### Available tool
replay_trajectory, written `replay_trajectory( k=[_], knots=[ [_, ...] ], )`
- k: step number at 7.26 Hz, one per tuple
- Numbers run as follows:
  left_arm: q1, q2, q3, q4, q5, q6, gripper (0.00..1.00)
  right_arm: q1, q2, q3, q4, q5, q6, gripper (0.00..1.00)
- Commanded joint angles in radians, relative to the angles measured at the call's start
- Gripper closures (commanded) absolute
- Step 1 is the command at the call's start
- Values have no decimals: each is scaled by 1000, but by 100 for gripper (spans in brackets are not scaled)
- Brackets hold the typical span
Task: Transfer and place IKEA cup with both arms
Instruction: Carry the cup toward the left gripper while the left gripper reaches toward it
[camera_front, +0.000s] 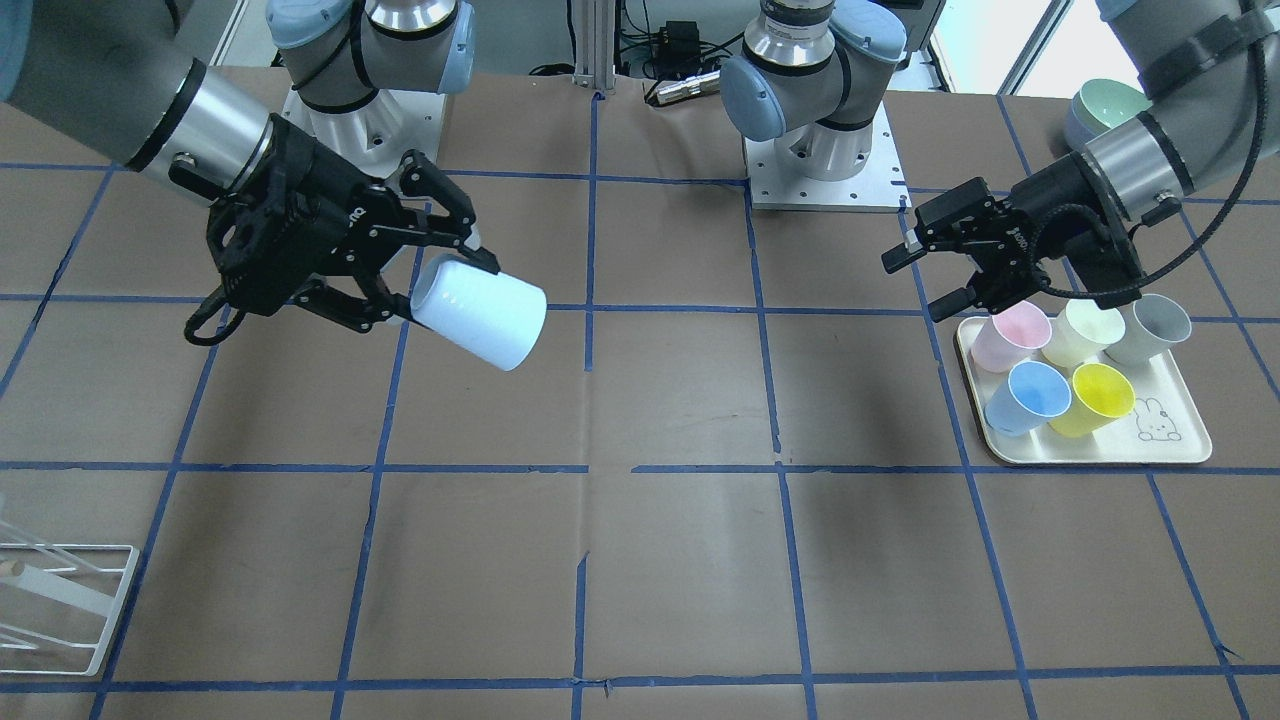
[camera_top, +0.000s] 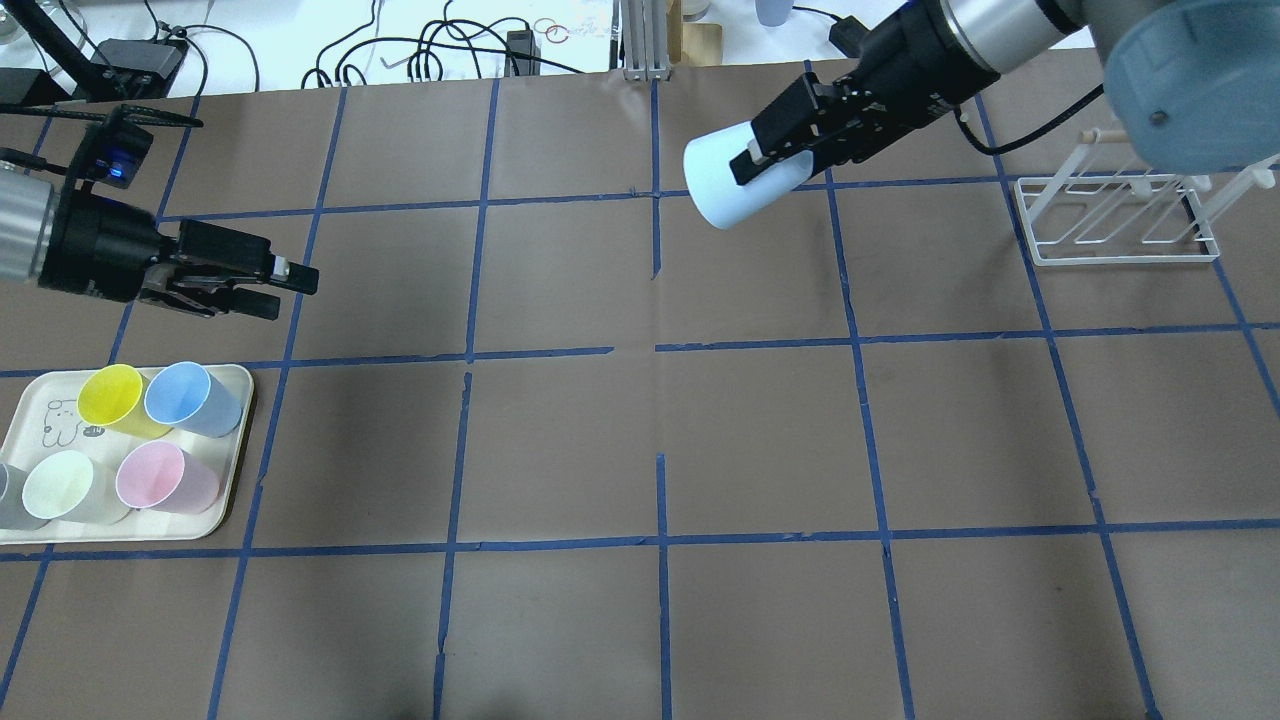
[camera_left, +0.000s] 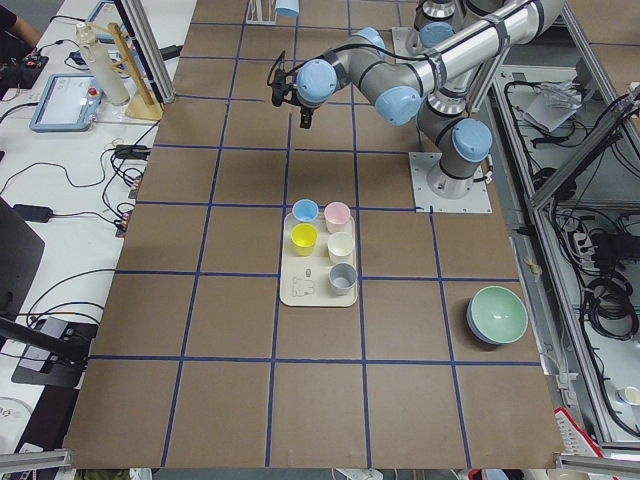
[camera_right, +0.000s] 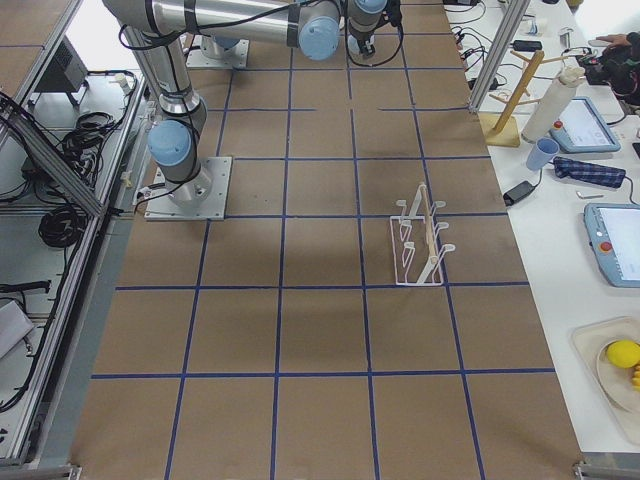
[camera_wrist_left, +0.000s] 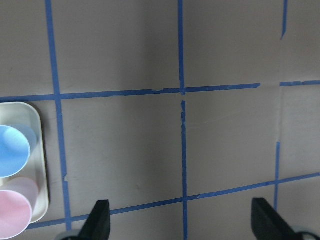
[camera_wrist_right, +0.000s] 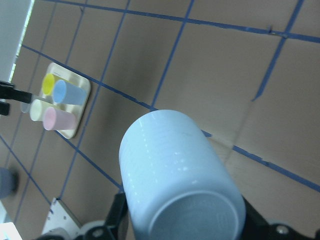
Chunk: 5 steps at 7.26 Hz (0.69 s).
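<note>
The IKEA cup, a pale whitish-blue tumbler, hangs on its side above the table, held near its base by my right gripper, which is shut on it. In the overhead view the cup is at the far middle, with my right gripper on it. The right wrist view shows the cup's base close up. My left gripper is open and empty, above the table just beyond the tray's far edge. Its fingers stand wide apart.
A cream tray at my left holds pink, pale green, grey, deeper blue and yellow cups. A white wire rack stands at my far right. A green bowl sits near my left arm.
</note>
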Motion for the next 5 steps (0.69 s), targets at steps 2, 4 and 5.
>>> replay_trajectory(
  k=[2, 4, 5],
  knots=[
    [-42, -28, -102, 4, -275, -1, 0, 12, 1, 56, 91, 391, 61, 86],
    [-91, -48, -93, 8, -441, -15, 0, 8, 7, 134, 134, 580, 60, 86],
    [-146, -48, -76, 8, -523, -44, 0, 8, 12, 164, 135, 630, 61, 86]
  ],
)
